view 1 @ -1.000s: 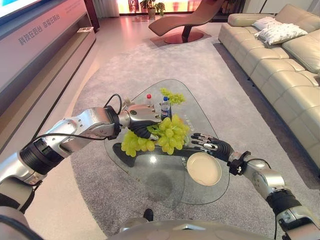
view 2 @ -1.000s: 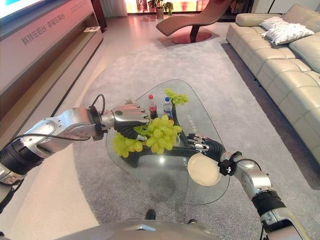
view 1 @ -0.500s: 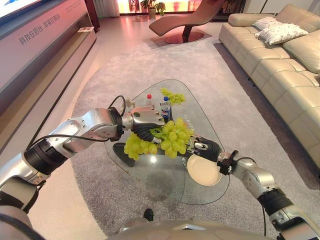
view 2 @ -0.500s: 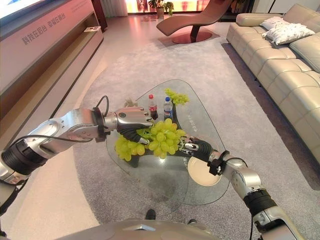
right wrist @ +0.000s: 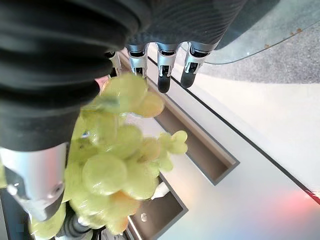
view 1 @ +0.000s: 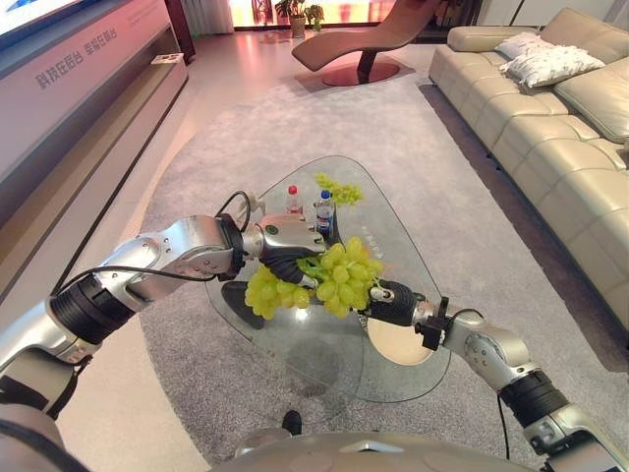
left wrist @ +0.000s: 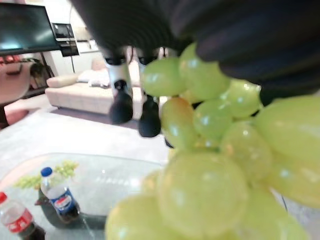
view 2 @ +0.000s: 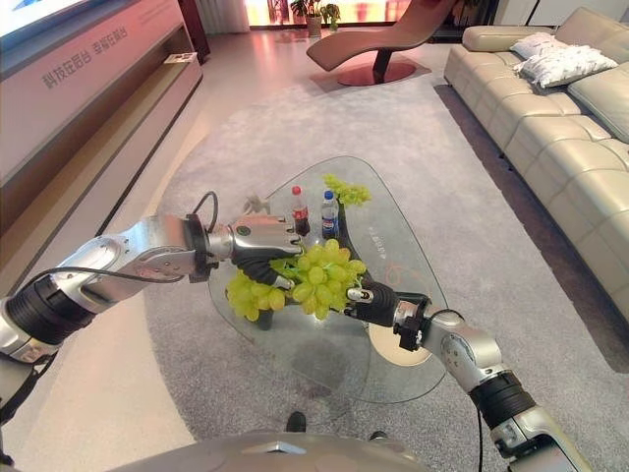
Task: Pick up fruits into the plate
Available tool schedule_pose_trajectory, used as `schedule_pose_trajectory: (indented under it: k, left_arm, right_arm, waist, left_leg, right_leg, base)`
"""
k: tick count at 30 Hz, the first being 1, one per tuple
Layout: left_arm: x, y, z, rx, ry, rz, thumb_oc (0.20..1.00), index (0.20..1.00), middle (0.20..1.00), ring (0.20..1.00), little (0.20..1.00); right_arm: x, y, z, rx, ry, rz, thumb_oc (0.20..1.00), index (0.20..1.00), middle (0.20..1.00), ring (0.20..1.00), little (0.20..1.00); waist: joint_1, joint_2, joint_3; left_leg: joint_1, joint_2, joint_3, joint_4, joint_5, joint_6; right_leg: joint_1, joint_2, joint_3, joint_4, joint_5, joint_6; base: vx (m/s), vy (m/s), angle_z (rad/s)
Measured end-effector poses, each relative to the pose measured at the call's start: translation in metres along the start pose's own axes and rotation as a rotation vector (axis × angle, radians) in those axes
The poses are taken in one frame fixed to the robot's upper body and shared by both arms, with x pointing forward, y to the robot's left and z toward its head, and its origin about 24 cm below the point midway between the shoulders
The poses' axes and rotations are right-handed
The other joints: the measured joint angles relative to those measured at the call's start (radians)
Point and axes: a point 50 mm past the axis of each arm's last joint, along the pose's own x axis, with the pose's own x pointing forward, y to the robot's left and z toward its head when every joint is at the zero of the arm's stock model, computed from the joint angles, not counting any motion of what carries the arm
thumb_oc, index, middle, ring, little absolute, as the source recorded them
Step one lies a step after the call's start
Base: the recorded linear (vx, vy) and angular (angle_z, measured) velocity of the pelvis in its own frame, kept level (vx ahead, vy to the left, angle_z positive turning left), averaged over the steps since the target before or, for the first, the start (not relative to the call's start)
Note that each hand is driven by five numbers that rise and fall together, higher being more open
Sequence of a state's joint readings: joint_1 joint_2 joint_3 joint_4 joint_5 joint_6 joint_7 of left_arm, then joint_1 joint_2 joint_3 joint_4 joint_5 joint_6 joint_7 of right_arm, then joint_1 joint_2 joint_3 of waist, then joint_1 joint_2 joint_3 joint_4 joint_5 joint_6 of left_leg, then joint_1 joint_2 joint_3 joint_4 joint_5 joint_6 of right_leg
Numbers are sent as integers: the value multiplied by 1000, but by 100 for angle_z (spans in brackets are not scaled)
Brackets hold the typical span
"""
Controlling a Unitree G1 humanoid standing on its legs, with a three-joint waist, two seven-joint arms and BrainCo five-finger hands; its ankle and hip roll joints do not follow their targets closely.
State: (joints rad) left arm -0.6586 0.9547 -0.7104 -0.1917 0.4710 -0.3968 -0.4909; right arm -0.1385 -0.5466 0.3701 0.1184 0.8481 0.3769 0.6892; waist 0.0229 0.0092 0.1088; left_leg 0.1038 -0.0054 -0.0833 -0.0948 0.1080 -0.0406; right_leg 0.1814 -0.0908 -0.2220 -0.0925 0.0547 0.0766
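Left hand (view 1: 287,254): fingers curled round green grapes (view 1: 334,278), bunch held above glass table (view 1: 324,369) | Right hand (view 2: 371,298): under the bunch, fingers straight (touching it) | Plate (view 1: 403,339): on table, well below right hand | Two bottles (view 1: 324,211), second grape bunch (view 1: 339,190): far end

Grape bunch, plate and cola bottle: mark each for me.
Grape bunch (view 1: 339,275), left eye view, middle of the cluster.
Plate (view 1: 403,346), left eye view, bare inner face.
Cola bottle (view 2: 300,213), right eye view, its body.
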Motion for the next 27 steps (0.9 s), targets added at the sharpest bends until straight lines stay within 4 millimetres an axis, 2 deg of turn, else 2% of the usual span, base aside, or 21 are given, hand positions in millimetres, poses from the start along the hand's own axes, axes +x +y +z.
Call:
schedule_pose_trajectory:
  k: [13, 27]
  left_arm:
    - [6, -14, 6, 4, -28, -125, 200, 200, 200, 200, 200]
    - [6, -15, 6, 19, -21, -134, 200, 200, 200, 200, 200]
  right_arm:
    - [-4, -4, -1, -2, 25, -44, 1000, 1000, 1000, 1000, 1000]
    - [0, -1, -6, 0, 56, -37, 1000, 1000, 1000, 1000, 1000]
  waist:
    - [-3, 4, -2]
    - [0, 4, -2]
  left_leg:
    - [7, 1, 13, 0, -3, 2]
    - [8, 1, 19, 0, -4, 3]
  right_leg:
    - [-1, 0, 17, 0, 0, 0]
    - [-3, 0, 22, 0, 0, 0]
  base:
    - [-8, -3, -3]
    - [0, 0, 0]
